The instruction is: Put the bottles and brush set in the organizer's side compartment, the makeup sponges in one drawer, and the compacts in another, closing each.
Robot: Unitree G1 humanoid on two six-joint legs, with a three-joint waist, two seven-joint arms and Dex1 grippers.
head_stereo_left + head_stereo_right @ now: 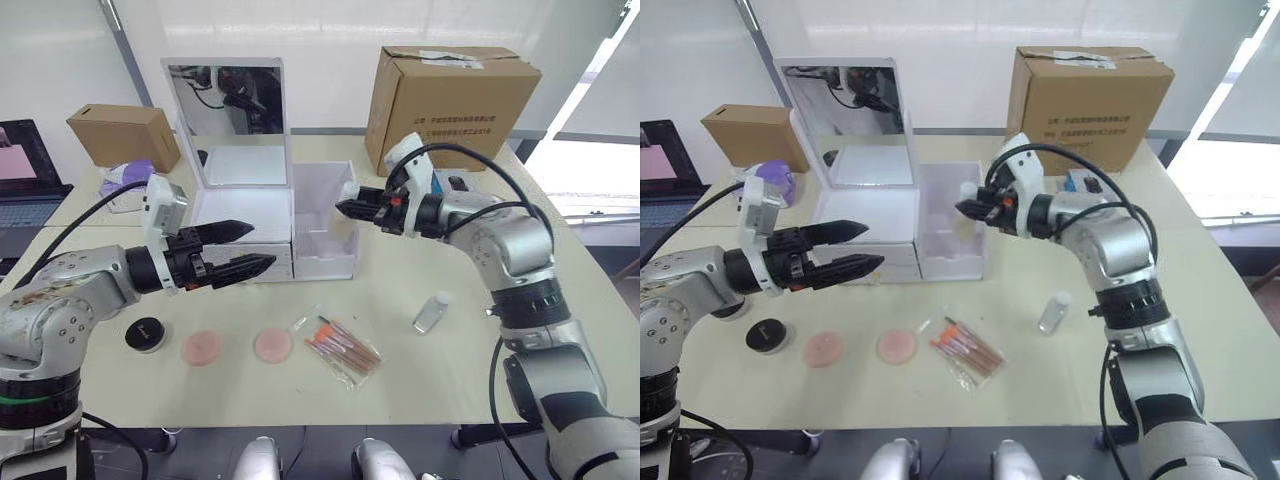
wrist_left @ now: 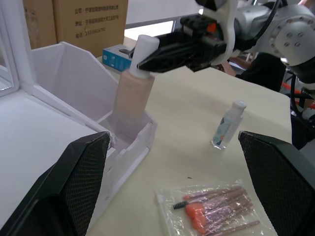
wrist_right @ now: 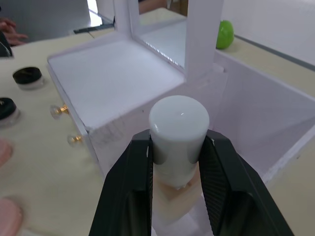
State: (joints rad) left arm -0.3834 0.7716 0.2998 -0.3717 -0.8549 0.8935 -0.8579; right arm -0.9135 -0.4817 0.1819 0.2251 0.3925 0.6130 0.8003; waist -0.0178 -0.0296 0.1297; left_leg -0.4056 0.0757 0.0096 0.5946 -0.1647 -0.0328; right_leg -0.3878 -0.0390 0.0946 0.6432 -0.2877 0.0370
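Nearest the camera, along the front of the pale table (image 1: pixel 420 385), the brush set (image 1: pixel 342 347) is laid flat in its clear packet, with the two pink makeup sponges (image 1: pixel 201 347) just beside it on the robot's left and one black-lidded compact (image 1: pixel 146 333) further left. A second compact (image 3: pixel 27 76) is seen in the right wrist view, near the first and in front of the drawers. A small clear bottle (image 1: pixel 430 313) with a white cap is stood upright on the table, well apart from the organizer (image 1: pixel 255 215), on the robot's right. The organizer is set at mid-table with its mirror lid (image 1: pixel 228 100) raised upright; both drawers are shown shut, their small gold knobs (image 3: pixel 58 110) facing forward. The right gripper (image 1: pixel 347 207) is closed on the white cap of a beige bottle (image 2: pixel 132 93), which is held upright with its base lowered inside the side compartment (image 1: pixel 325 225). The left gripper (image 1: pixel 248 248) is held wide open and grips nothing, poised just in front of the drawers. Two brown cardboard boxes (image 1: pixel 450 100) are placed behind the organizer, and a laptop (image 1: pixel 25 185) is seen at the table's far left.
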